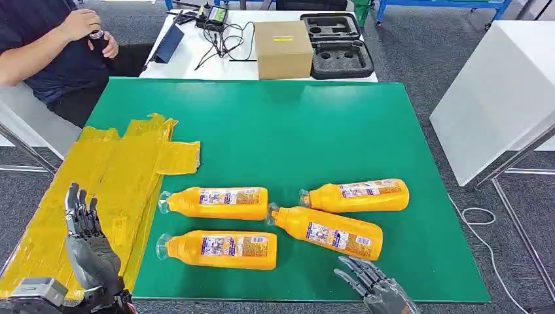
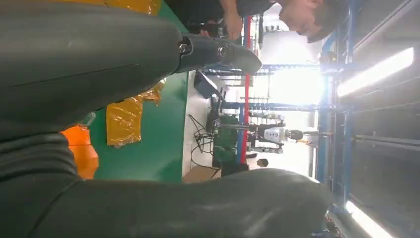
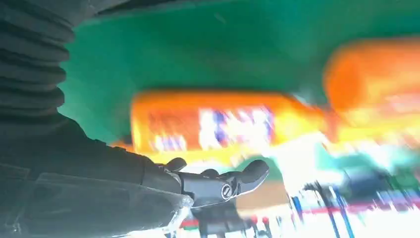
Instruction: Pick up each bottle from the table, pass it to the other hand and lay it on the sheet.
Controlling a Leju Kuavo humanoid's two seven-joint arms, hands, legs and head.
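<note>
Several orange bottles lie on their sides on the green table [image 1: 294,124]: one at centre left [image 1: 219,203], one in front of it [image 1: 222,249], one at the right [image 1: 358,195] and one slanted beside it [image 1: 330,231]. A yellow sheet [image 1: 111,176] covers the table's left edge. My left hand [image 1: 88,245] hovers open over the sheet's near part, fingers spread and pointing away. My right hand [image 1: 376,284] is open at the table's front edge, just short of the slanted bottle. In the right wrist view that bottle [image 3: 218,124] lies blurred beyond my fingers [image 3: 223,186].
A person [image 1: 52,46] sits at the far left holding a small dark object. Behind the green table a white table carries a cardboard box [image 1: 283,49], a black foam case [image 1: 337,42] and cables. A white cabinet [image 1: 504,91] stands to the right.
</note>
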